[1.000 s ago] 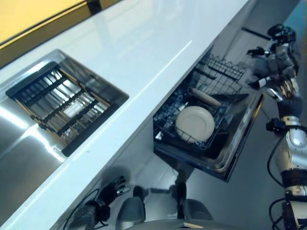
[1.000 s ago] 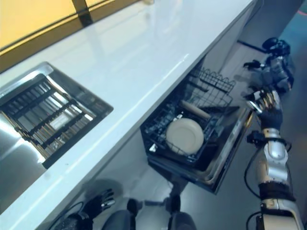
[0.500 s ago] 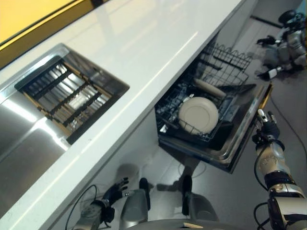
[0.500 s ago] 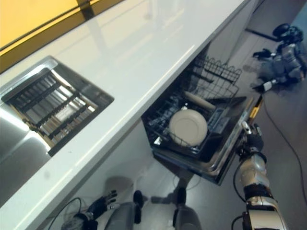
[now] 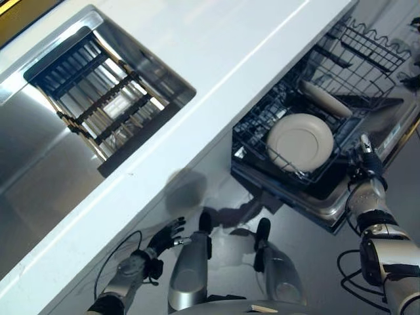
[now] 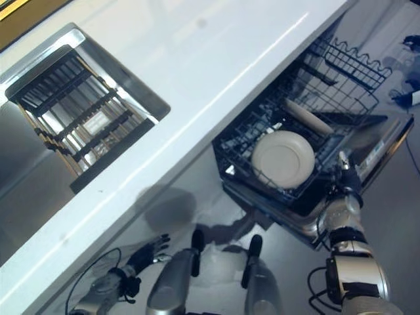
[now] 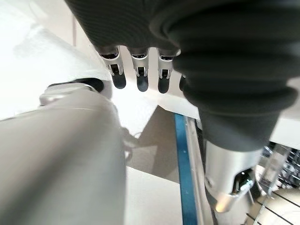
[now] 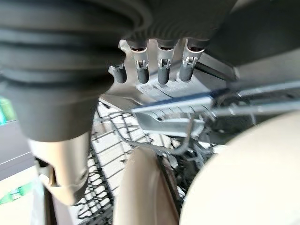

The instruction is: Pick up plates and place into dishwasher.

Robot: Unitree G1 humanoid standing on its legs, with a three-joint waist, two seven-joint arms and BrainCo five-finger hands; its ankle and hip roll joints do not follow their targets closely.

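A round cream plate (image 5: 300, 142) lies flat in the black wire rack (image 5: 257, 117) of the open dishwasher under the counter. A second cream plate (image 5: 321, 98) stands on edge just behind it. My right hand (image 5: 364, 161) hangs at the rack's right side, over the lowered door (image 5: 400, 128). In the right wrist view its fingers (image 8: 163, 70) are straight and hold nothing, with the flat plate (image 8: 234, 178) close below them. My left hand (image 5: 164, 236) hangs low under the counter's edge, fingers (image 7: 140, 79) straight and empty.
The white counter (image 5: 216, 59) runs diagonally above the dishwasher. A steel sink (image 5: 39, 164) with a slatted drying rack (image 5: 98, 98) sits at the left. An upper black wire basket (image 5: 367, 46) stands behind the plates.
My right hand dropped from high beside the upper basket down to the door's edge, then moved in over the open door toward the rack. The camera has tipped down and the whole scene has shifted. The plates stayed put.
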